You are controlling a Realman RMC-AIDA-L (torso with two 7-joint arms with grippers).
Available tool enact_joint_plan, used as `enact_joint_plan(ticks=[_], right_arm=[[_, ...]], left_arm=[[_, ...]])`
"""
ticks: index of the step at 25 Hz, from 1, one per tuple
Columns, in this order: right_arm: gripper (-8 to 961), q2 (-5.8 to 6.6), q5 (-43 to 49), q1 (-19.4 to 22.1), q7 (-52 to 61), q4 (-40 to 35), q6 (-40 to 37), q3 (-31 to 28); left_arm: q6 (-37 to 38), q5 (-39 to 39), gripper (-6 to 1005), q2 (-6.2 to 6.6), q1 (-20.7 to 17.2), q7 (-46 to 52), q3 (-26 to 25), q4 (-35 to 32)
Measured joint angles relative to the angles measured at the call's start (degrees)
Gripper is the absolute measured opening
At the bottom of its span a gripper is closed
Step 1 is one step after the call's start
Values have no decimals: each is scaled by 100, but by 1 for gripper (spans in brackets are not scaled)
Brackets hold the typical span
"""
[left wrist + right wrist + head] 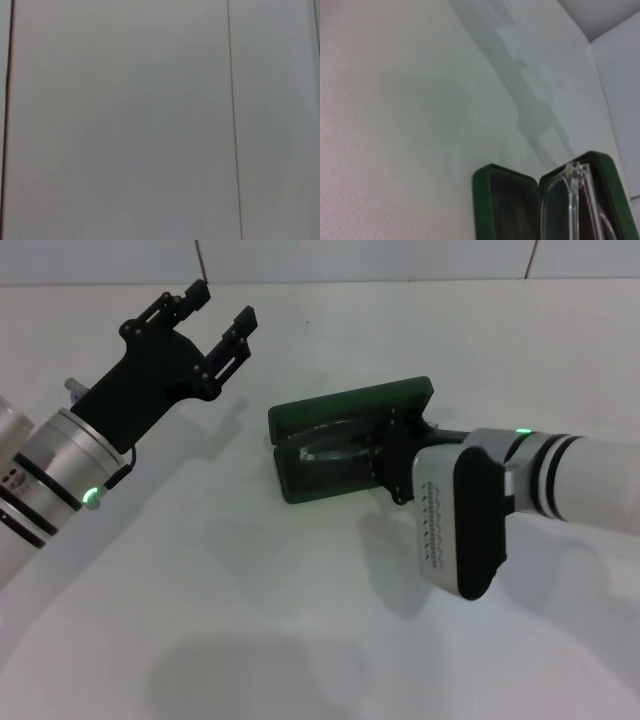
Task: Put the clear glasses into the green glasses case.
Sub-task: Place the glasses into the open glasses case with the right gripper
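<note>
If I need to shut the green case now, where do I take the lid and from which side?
Judging by its pose, grip or push the lid at its free far edge, coming from behind the green glasses case. It lies open, hinge between the halves, clear glasses held at it by the right gripper. The left gripper, raised and open, has free access.

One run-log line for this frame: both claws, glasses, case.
left claw: open, raised left of case, empty | right claw: over open green glasses case | clear glasses: held by right claw at case | lid: open
</note>
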State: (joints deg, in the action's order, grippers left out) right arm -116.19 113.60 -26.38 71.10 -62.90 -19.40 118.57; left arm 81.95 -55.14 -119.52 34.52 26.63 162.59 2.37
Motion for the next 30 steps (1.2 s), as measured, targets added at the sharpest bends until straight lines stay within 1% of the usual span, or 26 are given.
enact_joint_plan(ticks=[3, 6, 11, 16, 30], right_arm=[[132, 0, 73, -1, -19, 9, 193, 219], [133, 0, 130, 9, -22, 29, 272, 324], [133, 0, 166, 78, -26, 38, 646, 529], [134, 0, 168, 174, -49, 45, 1248, 760], [135, 1, 118, 270, -53, 33, 1255, 834]], left_arm=[[-46, 1, 614, 0, 6, 0, 1, 0], [-108, 3, 615, 3, 13, 0, 2, 0], [-119, 11, 615, 5, 12, 0, 1, 0], [-119, 21, 615, 12, -15, 0, 1, 3], [-118, 89, 616, 17, -27, 4, 10, 76]])
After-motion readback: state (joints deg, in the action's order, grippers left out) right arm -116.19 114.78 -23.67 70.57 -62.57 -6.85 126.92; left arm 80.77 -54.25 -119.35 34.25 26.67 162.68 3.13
